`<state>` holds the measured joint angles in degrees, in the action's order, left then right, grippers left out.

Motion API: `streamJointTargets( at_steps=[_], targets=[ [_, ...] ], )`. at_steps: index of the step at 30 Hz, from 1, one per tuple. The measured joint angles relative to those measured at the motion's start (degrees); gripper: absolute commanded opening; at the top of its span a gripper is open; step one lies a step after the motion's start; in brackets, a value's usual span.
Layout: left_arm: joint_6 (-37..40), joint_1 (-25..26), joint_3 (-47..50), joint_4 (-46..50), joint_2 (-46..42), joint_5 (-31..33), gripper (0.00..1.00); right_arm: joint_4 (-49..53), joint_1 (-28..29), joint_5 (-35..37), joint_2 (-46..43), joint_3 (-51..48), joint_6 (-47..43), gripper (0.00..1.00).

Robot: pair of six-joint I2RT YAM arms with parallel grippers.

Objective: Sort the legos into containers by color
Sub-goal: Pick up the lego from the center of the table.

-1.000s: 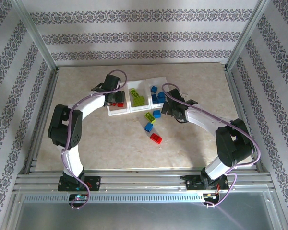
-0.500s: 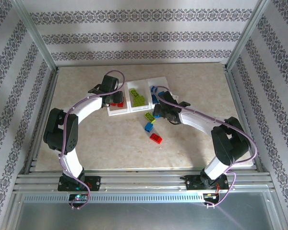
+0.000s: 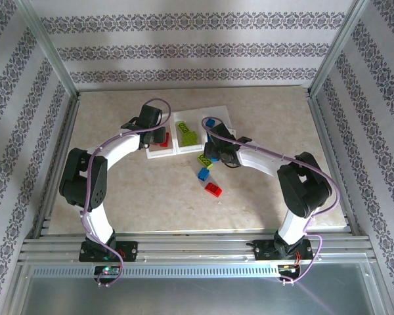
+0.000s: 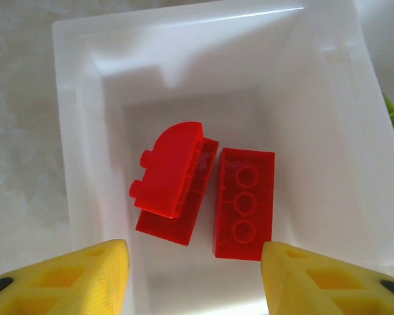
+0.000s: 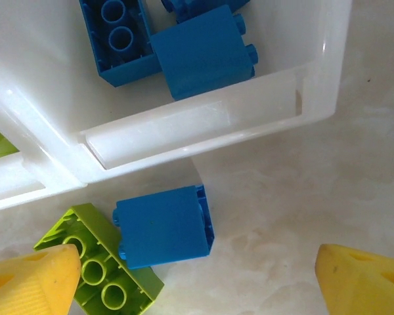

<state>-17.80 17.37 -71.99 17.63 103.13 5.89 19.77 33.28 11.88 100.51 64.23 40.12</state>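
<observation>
The containers are a white three-compartment tray (image 3: 163, 155). My left gripper (image 4: 194, 275) hangs open over the left compartment (image 4: 85, 131), its yellow fingers (image 4: 85, 275) above three red legos (image 4: 243, 200) lying inside, with nothing between them. In front of the right compartment (image 5: 203, 125), which holds blue legos (image 5: 200, 52), my right gripper (image 5: 197, 282) is open above the table. A loose blue lego (image 5: 163, 226) lies ahead of its fingers (image 5: 33, 285), touching a lime green lego (image 5: 98, 272). From above, the left gripper (image 3: 156, 136) and right gripper (image 3: 212, 154) flank the tray.
More loose legos lie on the beige table in front of the tray: a green one (image 3: 203, 159), a blue one (image 3: 202, 174) and a red one (image 3: 213, 189). Green legos (image 3: 187, 134) fill the middle compartment. Metal frame rails run along the table's sides.
My right gripper has moved left and forward, now over the blue lego at the tray's front edge. The left arm's elbow shifted, while its gripper stayed over the left compartment.
</observation>
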Motion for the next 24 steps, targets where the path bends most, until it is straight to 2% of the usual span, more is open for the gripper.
streamJointTargets(
  at_steps=[8, 13, 17, 24],
  targets=[
    [0.9, -0.6, 0.0, 0.0, 0.0, 1.0, 0.56, -0.4, 0.0, -1.7, 3.7, 1.8, 0.0, 0.83],
    [0.9, -0.6, 0.0, 0.0, 0.0, 0.0, 0.57, -0.8, 0.0, -2.3, 5.1, 3.1, -0.3, 0.75],
    [0.8, -0.6, 0.3, 0.0, -0.4, -1.5, 0.59, -1.0, 0.0, -2.4, 5.3, 3.1, -0.2, 0.72],
    [0.5, -0.6, 1.0, 0.0, -4.9, -2.9, 0.67, -1.2, 0.0, -2.4, 6.2, 3.1, -0.2, 0.65]
  ],
)
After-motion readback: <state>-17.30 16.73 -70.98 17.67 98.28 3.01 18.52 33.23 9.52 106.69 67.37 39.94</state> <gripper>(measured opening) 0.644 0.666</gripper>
